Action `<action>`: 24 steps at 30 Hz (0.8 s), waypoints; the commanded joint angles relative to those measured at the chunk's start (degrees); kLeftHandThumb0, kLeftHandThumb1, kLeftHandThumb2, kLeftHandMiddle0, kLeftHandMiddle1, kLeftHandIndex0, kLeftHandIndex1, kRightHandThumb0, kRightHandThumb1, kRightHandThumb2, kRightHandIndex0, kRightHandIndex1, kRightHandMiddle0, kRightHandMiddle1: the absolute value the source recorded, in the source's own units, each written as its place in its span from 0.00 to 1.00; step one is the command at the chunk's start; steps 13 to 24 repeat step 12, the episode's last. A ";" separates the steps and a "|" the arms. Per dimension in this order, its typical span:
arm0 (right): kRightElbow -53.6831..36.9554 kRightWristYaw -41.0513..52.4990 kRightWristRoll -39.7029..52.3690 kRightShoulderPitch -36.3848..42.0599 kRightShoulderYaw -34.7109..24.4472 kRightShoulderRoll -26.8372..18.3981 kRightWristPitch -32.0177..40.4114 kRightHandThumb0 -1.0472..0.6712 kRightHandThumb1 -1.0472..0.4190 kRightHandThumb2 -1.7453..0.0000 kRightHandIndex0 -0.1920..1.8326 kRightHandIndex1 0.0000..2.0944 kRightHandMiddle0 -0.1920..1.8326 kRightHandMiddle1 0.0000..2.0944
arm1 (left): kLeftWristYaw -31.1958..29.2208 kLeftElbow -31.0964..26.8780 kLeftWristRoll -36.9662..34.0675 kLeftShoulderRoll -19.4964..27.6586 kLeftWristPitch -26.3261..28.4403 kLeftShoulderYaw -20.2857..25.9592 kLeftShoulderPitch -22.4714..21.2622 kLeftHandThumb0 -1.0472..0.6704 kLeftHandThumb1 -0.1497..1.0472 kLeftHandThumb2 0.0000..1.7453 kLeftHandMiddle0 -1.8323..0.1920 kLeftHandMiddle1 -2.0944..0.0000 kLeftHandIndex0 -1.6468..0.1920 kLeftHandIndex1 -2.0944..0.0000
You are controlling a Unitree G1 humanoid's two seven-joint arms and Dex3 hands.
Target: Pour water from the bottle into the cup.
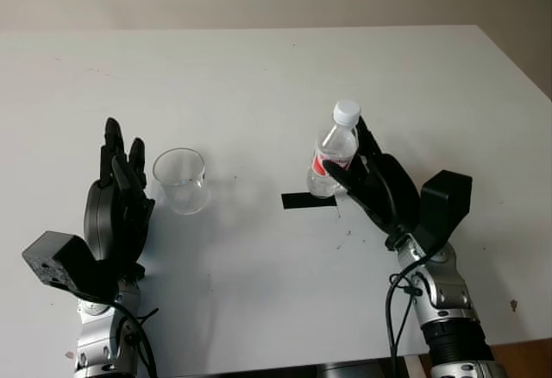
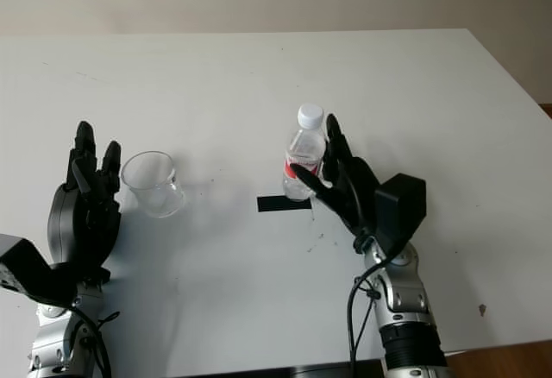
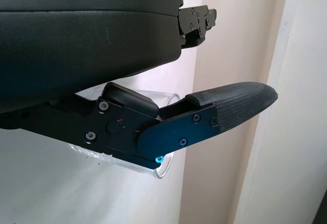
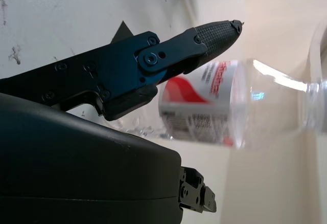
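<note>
A clear plastic bottle (image 1: 332,155) with a white cap and a red label stands upright on the white table (image 1: 259,76), right of centre. My right hand (image 1: 348,152) is open around it, thumb across the label on the near side and fingers upright behind it. In the right wrist view the thumb (image 4: 214,35) lies over the bottle (image 4: 219,106). An empty clear cup (image 1: 181,181) stands upright left of centre. My left hand (image 1: 125,149) is open just left of the cup, apart from it. The cup's rim (image 3: 164,166) shows behind the left thumb.
A black tape strip (image 1: 302,201) lies on the table at the bottle's foot. The table's right edge (image 1: 517,67) runs diagonally at the far right. Bare white tabletop stretches between cup and bottle and behind both.
</note>
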 commanded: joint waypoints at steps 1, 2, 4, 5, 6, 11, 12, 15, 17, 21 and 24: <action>0.54 0.54 -1.09 0.73 0.75 -0.72 -2.84 0.09 0.05 0.97 0.00 0.00 0.00 0.00 | -0.42 0.17 -0.09 0.37 -0.50 0.03 -0.22 0.11 1.00 0.44 1.00 0.86 0.97 1.00; 0.42 0.67 -1.71 0.91 1.17 -0.82 -3.75 0.08 0.05 0.97 0.00 0.00 0.00 0.00 | -0.32 0.17 -0.03 0.30 -0.50 0.01 -0.25 0.11 1.00 0.44 1.00 0.87 0.97 1.00; -0.11 0.45 -3.56 1.45 2.19 -1.12 -5.99 0.07 0.05 0.97 0.00 0.00 0.00 0.00 | -0.10 0.05 0.09 0.12 -0.46 -0.08 -0.26 0.11 1.00 0.44 1.00 0.86 0.97 1.00; -0.46 0.50 -4.24 1.73 2.63 -1.30 -6.76 0.07 0.04 0.97 0.00 0.00 0.00 0.00 | -0.02 0.01 0.16 0.05 -0.46 -0.14 -0.27 0.11 1.00 0.44 1.00 0.86 0.97 1.00; -1.09 0.94 -4.56 2.18 3.10 -1.46 -7.36 0.07 0.04 0.97 0.00 0.00 0.00 0.00 | 0.09 -0.04 0.16 -0.06 -0.41 -0.16 -0.27 0.11 1.00 0.44 1.00 0.87 0.97 1.00; -2.42 0.26 -6.80 4.06 4.41 -1.60 -11.03 0.06 0.04 0.97 0.00 0.00 0.00 0.00 | 0.16 0.27 0.08 -0.11 -0.59 -0.22 -0.38 0.10 1.00 0.44 1.00 0.87 0.98 1.00; -2.45 -0.03 -7.25 4.34 4.56 -1.61 -11.71 0.05 0.04 0.97 0.00 0.00 0.00 0.00 | 0.05 0.39 0.00 -0.07 -0.71 -0.21 -0.41 0.11 1.00 0.44 1.00 0.87 0.97 1.00; -2.45 -0.03 -7.25 4.34 4.56 -1.61 -11.71 0.05 0.04 0.97 0.00 0.00 0.00 0.00 | 0.05 0.39 0.00 -0.07 -0.71 -0.21 -0.41 0.11 1.00 0.44 1.00 0.87 0.97 1.00; -2.45 -0.03 -7.25 4.34 4.56 -1.61 -11.71 0.05 0.04 0.97 0.00 0.00 0.00 0.00 | 0.05 0.39 0.00 -0.07 -0.71 -0.21 -0.41 0.11 1.00 0.44 1.00 0.87 0.97 1.00; -2.45 -0.03 -7.25 4.34 4.56 -1.61 -11.71 0.05 0.04 0.97 0.00 0.00 0.00 0.00 | 0.05 0.39 0.00 -0.07 -0.71 -0.21 -0.41 0.11 1.00 0.44 1.00 0.87 0.97 1.00; -2.45 -0.03 -7.25 4.34 4.56 -1.61 -11.71 0.05 0.04 0.97 0.00 0.00 0.00 0.00 | 0.05 0.39 0.00 -0.07 -0.71 -0.21 -0.41 0.11 1.00 0.44 1.00 0.87 0.97 1.00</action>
